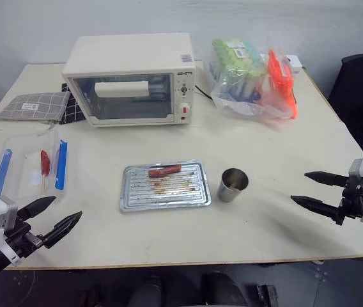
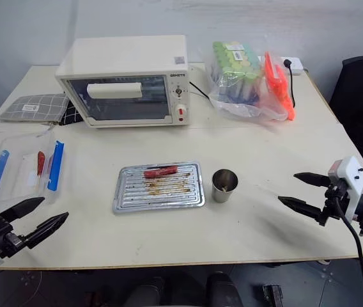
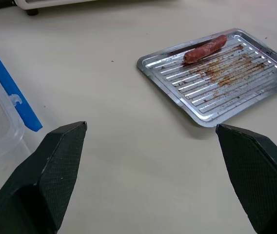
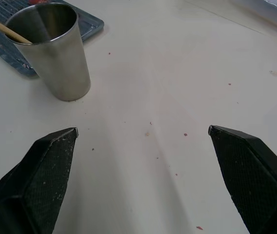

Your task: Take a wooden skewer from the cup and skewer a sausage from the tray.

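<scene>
Small shiny stainless-steel cup (image 1: 233,185), no handle, stands upright on the pale table (image 1: 277,147), just beside the tray at its 3 o'clock. A thin pale wooden skewer (image 4: 1,28) leans inside it, the end resting against the rim; how far it stands out cannot be judged.

Flat ribbed silver metal tray (image 1: 165,186), grease-stained, sits mid-table. One glossy reddish-brown sausage (image 1: 164,171) lies flat along its 12 o'clock edge.

Left gripper (image 1: 50,218) hangs over the near table edge at the tray's 8 o'clock, black fingers spread wide, nothing between them. Right gripper (image 1: 317,190) is well apart from the cup at its 3 o'clock, likewise spread wide and empty. Nothing of the task is done yet.

Handling, as judgement:
- Skewer: very light, stiff along its length but likely to snap if bent; thin, so it could slip or roll between broad pads. Best pinched on the exposed upper part near the cup rim and drawn out along its own lean.
- Cup: light, smooth, probably tips easily if the stick drags on the rim.
- Sausage: soft, greasy, rounded; apt to roll or slide on the ribs when pushed. Enter end-on, along its length.
</scene>
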`<state>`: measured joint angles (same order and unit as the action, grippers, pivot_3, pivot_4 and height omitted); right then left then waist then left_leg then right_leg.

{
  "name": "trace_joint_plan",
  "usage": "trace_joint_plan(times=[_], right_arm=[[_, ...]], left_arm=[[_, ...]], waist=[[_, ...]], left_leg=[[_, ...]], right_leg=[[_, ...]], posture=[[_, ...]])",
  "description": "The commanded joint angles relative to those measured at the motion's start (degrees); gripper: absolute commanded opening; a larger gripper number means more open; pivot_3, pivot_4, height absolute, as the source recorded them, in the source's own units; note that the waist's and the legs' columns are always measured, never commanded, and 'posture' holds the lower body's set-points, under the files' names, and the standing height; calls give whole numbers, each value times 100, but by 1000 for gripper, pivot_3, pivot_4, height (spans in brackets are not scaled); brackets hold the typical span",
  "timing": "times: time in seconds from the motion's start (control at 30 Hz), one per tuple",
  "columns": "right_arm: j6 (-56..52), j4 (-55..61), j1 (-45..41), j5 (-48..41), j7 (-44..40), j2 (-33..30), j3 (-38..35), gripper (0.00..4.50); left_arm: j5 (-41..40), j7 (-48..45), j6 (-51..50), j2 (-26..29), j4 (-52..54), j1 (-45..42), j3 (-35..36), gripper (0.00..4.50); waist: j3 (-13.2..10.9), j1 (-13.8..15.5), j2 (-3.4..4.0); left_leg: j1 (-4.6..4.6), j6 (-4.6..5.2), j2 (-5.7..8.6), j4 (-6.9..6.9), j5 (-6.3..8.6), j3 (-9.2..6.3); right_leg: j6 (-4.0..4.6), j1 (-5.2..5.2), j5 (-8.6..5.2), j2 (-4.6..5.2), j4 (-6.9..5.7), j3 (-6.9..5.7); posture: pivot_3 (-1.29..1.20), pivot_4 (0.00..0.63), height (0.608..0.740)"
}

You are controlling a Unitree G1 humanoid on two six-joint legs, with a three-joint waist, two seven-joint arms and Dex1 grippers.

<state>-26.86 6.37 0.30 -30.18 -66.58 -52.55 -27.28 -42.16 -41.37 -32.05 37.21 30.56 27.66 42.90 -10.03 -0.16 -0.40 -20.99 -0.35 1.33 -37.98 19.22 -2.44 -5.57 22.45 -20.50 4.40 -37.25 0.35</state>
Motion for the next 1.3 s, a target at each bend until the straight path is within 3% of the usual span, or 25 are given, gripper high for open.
trace_joint_plan(times=[0.03, 0.63, 0.83, 1.07, 1.3], right_arm=[[201, 47, -54, 107, 79, -95, 32, 4500], [286, 309, 110, 260, 805, 285, 308, 4500], [330, 661, 397, 227, 1179, 518, 212, 4500], [-140, 2010, 1018, -721, 1321, 782, -205, 4500], [-636, 3068, 976, -1433, 2087, 1140, 32, 4500]], left_arm=[[93, 28, 146, -70, 160, 74, -68, 4472], [279, 90, 145, 57, -110, -457, -449, 4472], [-47, -68, -52, 119, 8, -554, -573, 4472], [-1087, -933, -711, 923, 105, -943, -591, 4472], [-1198, -1470, -823, 1506, -34, -1950, -1503, 4472]], waist=[[0, 4, 0], [0, 10, 0], [0, 10, 0], [0, 21, 0], [0, 7, 5]], left_leg=[[0, 0, 0, 0, 0, 0], [-3, 0, 0, -3, 0, -4], [-4, 0, 0, -3, 0, -6], [-8, -1, 0, -4, 1, -15], [-6, -2, -1, 0, 1, -15]], right_leg=[[0, 0, 0, 0, 0, 0], [-2, 0, 1, -1, 1, -4], [-2, 0, 1, -1, 1, -5], [-2, -2, 1, 0, 3, -8], [-2, -1, 1, -1, 3, -8]], posture=[[0, 150, 740], [0, 150, 740], [0, 150, 740], [0, 150, 740], [0, 150, 740]])
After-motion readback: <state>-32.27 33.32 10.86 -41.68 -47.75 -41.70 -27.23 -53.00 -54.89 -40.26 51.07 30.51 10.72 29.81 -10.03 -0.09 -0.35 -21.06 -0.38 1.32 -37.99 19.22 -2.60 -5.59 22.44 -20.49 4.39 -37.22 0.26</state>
